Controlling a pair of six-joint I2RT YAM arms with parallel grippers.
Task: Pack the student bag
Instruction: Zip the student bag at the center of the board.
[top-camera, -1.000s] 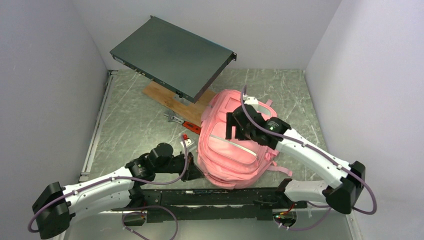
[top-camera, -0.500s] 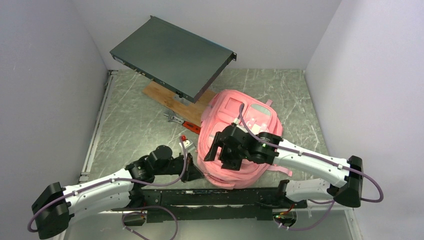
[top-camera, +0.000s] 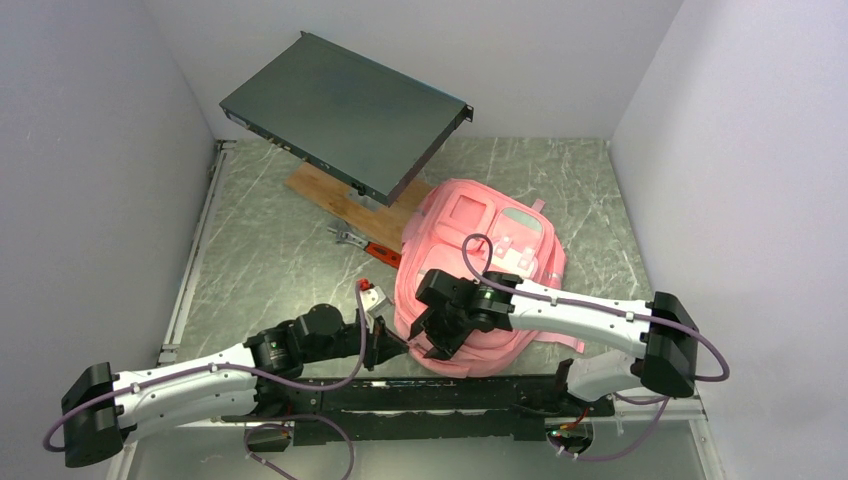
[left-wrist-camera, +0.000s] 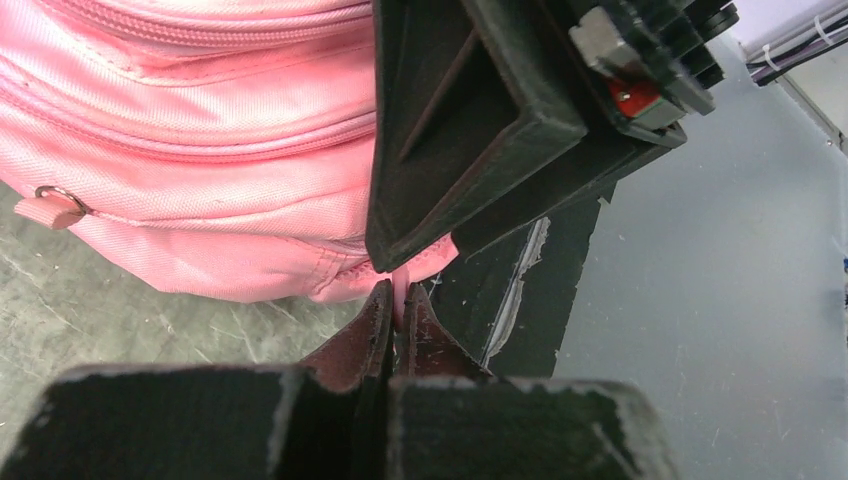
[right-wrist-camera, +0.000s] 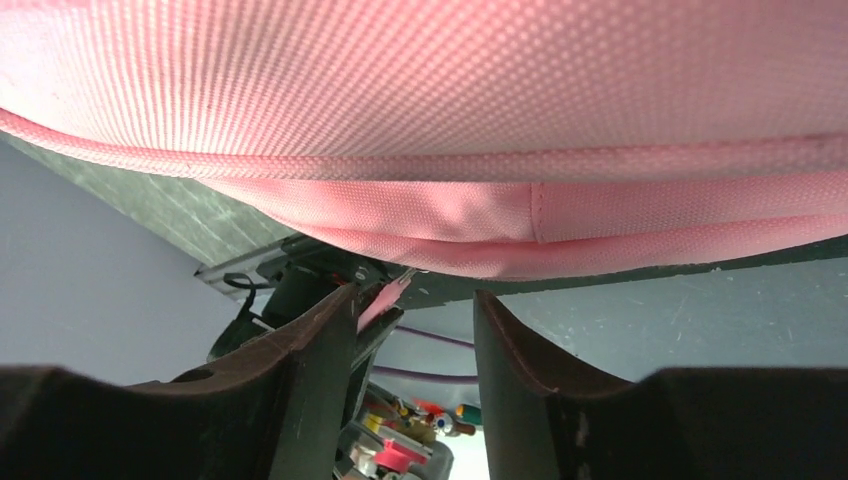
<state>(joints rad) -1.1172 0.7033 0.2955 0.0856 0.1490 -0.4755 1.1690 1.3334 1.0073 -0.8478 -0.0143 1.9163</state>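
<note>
Pink soft fabric backpack (top-camera: 500, 240) lay on the grey marbled table (top-camera: 270, 260), left pincer (left-wrist-camera: 397, 305) clamped on its near corner, likely anchoring it, while right pincer (right-wrist-camera: 415, 310) gaped beside that edge.

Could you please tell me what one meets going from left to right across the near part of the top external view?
left arm's elbow → left gripper → right gripper → right arm's elbow. The student bag overlaps both grippers, so it is left out.
</note>
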